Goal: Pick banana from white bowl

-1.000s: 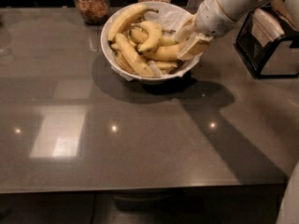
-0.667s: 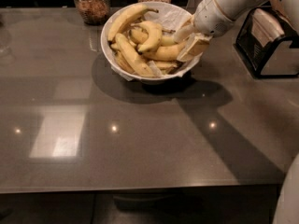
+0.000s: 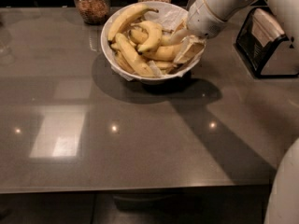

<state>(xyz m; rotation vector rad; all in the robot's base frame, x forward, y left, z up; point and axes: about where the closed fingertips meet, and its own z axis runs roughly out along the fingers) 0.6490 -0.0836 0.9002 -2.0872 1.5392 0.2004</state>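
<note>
Lying near the top of the pile, the banana (image 3: 163, 52) sits just left of the pincer (image 3: 184, 43), its right end running in under it. The pincer hangs over the right rim of the white bowl (image 3: 108, 55); it is partly open. Farther left of the pincer lie a hooked banana (image 3: 150, 34) and a long pale banana (image 3: 125, 18). Two glass jars (image 3: 92, 3) stand behind the bowl, a black rack (image 3: 266, 43) is to the pincer's right, all on the grey table (image 3: 140, 139).
</note>
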